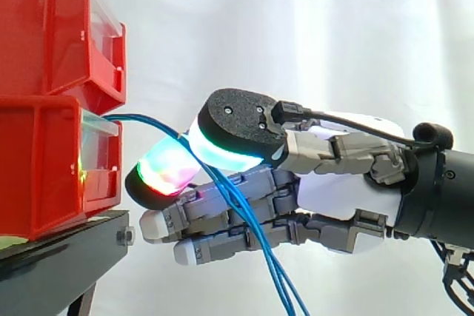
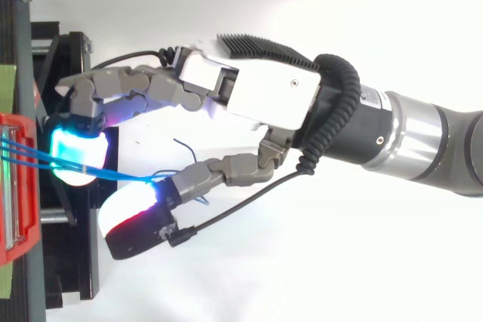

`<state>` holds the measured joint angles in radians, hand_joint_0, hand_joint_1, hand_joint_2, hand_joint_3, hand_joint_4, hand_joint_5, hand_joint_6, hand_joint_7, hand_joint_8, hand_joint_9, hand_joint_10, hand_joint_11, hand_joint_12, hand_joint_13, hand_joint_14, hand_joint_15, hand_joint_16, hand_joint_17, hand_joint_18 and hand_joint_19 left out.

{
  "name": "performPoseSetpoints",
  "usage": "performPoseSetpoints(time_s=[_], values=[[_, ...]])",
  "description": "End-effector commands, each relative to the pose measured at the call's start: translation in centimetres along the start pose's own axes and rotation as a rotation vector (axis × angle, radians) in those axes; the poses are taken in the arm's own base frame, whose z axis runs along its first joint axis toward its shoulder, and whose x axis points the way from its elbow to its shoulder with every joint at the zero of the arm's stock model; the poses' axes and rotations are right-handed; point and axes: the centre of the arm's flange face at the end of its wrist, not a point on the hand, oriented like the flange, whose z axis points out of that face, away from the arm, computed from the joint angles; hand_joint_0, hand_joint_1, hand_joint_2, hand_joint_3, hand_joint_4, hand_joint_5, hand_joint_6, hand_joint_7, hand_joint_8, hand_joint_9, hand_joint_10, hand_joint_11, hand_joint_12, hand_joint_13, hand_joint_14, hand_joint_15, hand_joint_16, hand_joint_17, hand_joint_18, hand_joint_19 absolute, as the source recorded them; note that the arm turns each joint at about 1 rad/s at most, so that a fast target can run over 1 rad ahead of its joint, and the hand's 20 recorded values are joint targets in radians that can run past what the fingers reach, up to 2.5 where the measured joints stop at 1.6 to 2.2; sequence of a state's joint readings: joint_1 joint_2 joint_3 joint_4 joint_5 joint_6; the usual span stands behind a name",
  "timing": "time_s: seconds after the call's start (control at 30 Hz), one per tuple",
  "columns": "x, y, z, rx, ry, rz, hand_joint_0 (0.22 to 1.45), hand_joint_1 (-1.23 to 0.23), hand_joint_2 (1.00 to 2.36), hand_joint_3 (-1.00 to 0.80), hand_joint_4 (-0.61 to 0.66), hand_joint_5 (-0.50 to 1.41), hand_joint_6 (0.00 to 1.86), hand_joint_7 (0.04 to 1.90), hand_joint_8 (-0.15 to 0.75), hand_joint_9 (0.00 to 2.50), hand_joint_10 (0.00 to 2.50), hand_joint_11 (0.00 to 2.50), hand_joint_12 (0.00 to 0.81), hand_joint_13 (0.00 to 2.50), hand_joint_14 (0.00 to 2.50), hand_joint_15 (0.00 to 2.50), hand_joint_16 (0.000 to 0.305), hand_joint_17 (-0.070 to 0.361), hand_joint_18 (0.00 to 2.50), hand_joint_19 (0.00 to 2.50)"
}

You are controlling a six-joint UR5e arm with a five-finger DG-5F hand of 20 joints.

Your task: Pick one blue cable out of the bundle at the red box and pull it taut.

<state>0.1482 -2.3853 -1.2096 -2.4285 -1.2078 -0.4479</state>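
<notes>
Several thin blue cables (image 1: 281, 286) come out of the lower red box (image 1: 37, 168) and arc to the right. They lie over one glowing fingertip (image 1: 164, 172) and hang slack below the hand (image 1: 333, 190). From above, the cables (image 2: 34, 157) cross the cyan-lit fingertip (image 2: 75, 157) and run in beside the thumb pad (image 2: 132, 220). The hand (image 2: 264, 96) reaches in from the right, right at the box's front. A narrow gap shows between thumb and fingertip, with the cables passing through it. The other fingers stretch out straight below.
A second red bin (image 1: 44, 27) is stacked on the lower box, both on a black stand (image 1: 59, 257). The box edge (image 2: 11, 186) and stand (image 2: 75, 262) line the left side. A white curtain lies behind, with free room to the right.
</notes>
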Motion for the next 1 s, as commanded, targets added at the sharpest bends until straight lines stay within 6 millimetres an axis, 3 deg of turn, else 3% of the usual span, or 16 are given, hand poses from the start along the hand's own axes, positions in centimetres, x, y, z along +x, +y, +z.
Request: performPoseSetpoints(time_s=[0.0,0.23,0.4,0.6,0.73,0.97], values=[[0.0,0.1,0.1,0.003,-0.002,-0.001,0.55,-0.74,1.0,-0.5,0.25,-0.07,0.5,1.19,0.347,0.69,0.01,0.25,0.425,0.47,0.0,0.08,0.057,0.129,0.46,0.22],[-0.2,0.8,0.5,-0.006,-0.01,-0.001,0.56,-0.72,1.0,-0.48,0.21,-0.06,0.5,1.2,0.343,0.75,0.01,0.26,0.418,0.5,0.0,0.09,0.056,0.126,0.5,0.23],[-0.2,1.2,0.8,-0.007,-0.01,-0.003,0.59,-0.74,1.01,-0.39,0.11,-0.05,0.5,1.41,0.342,0.75,0.01,0.3,0.414,0.51,0.0,0.1,0.055,0.123,0.52,0.24],[-0.3,1.6,1.1,-0.006,-0.01,-0.004,0.58,-0.75,1.01,-0.3,0.14,-0.13,0.68,1.14,0.35,0.72,0.01,0.35,0.422,0.5,0.0,0.11,0.056,0.125,0.53,0.24],[-0.2,1.5,1.1,-0.005,-0.009,-0.004,0.57,-0.76,1.01,-0.4,0.18,-0.14,0.7,1.04,0.349,0.71,0.01,0.36,0.426,0.5,0.0,0.12,0.056,0.127,0.53,0.25],[-0.3,1.6,1.2,-0.008,-0.011,-0.003,0.54,-0.71,1.0,-0.5,0.22,-0.09,0.56,1.22,0.359,0.73,0.01,0.36,0.431,0.5,0.0,0.11,0.058,0.13,0.53,0.25]])
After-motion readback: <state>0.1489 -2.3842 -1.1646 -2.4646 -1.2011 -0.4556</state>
